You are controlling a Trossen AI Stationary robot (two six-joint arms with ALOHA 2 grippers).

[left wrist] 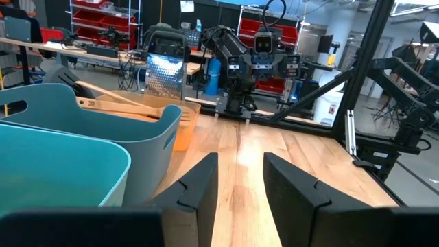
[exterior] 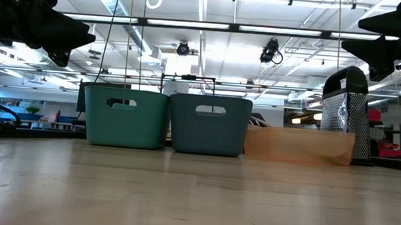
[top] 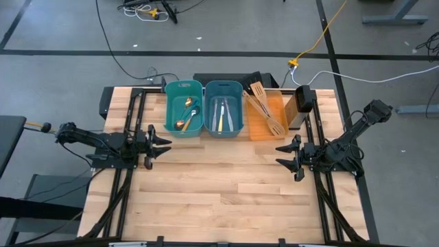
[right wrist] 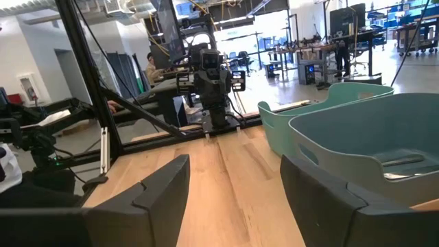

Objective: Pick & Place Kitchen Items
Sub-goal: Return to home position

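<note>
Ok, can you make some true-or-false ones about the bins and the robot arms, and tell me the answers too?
1. The wooden spatulas lie in the orange tray. True.
2. The green bin has nothing in it. False: spoons lie inside.
3. The left jaws hold a spoon. False: the left jaws and the right jaws are both open and hold nothing.
4. The blue bin sits between the green bin and the tray. True.
5. The grater stands next to the green bin. False: it stands beside the tray, on the side away from the bins.
</note>
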